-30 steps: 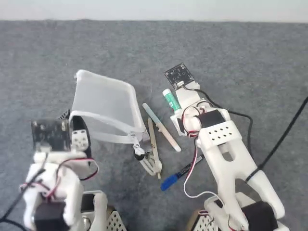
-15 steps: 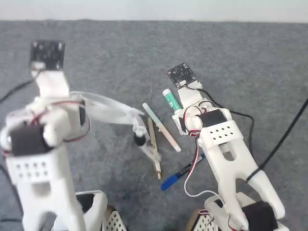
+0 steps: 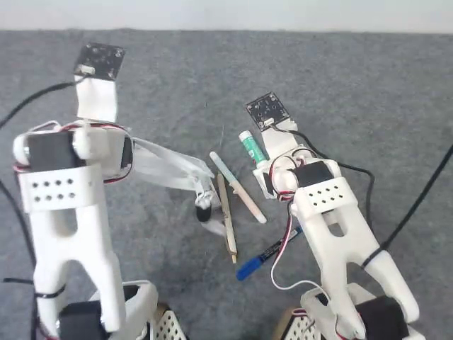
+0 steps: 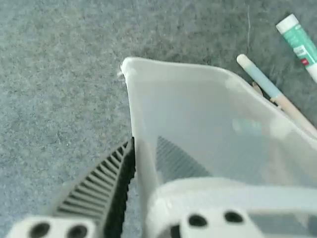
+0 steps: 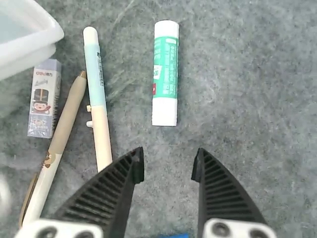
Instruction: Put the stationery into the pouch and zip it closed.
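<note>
Your left gripper [image 4: 141, 171] is slightly open around the edge of the see-through white plastic pouch [image 4: 198, 124]. In the high view the pouch [image 3: 166, 168] reaches from under your left arm toward the pens on the grey carpet table [image 3: 354, 78]. Your right gripper [image 5: 166, 166] is partly open with nothing in it, low over the carpet. The green and white glue stick [image 5: 165, 72] lies just in front of its fingers, and its label has small print. Next to the glue stick lie the long pale blue and cream pen [image 5: 96, 99], the tan pen [image 5: 55, 144] and the little white eraser [image 5: 43, 96]. The eraser's wrapper has a cartoon soldier and a short word on it, and it sits just by the pouch's corner. The blue marker [image 3: 263, 259] lies partly under your right arm.
</note>
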